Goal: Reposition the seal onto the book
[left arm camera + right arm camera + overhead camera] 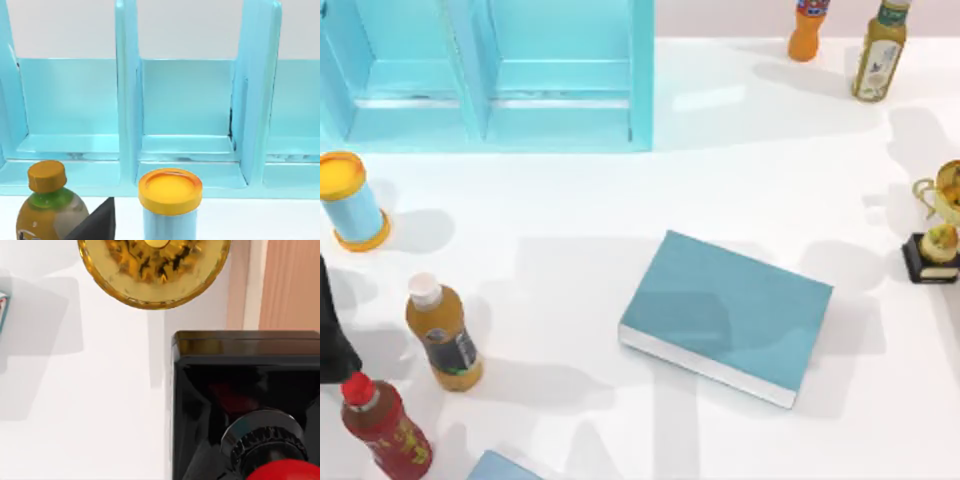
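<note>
Glossy red knob on black square seal (250,405) close up, teal book (725,315) mid-table, tool state unclear

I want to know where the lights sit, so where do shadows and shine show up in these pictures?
Top view: soft grey shadows cross the book and the white table. Right wrist view: the seal has a glossy black base mirroring its red knob, and the gold trophy glints. Left wrist view: evenly lit shelf unit.
</note>
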Action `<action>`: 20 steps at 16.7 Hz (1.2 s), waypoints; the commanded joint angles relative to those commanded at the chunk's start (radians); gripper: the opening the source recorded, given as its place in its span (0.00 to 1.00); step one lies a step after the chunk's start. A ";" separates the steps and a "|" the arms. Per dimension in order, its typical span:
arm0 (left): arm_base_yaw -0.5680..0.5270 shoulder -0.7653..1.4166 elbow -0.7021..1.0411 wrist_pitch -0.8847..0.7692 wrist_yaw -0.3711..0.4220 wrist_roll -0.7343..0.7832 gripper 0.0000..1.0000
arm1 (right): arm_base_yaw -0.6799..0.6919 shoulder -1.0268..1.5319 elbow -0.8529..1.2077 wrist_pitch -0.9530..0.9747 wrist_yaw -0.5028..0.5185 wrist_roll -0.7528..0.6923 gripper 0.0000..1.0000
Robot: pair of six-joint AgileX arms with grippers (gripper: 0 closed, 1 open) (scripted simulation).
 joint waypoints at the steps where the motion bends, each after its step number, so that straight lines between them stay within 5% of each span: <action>1: 0.000 0.000 0.000 0.000 0.000 0.000 1.00 | -0.004 0.004 -0.003 0.002 -0.002 0.001 0.00; 8: 0.000 0.000 0.000 0.000 0.000 0.000 1.00 | 0.210 0.049 0.061 0.127 -0.020 0.122 0.00; 20: 0.000 0.000 0.000 0.000 0.000 0.000 1.00 | 0.590 0.208 0.024 0.284 0.006 0.549 0.00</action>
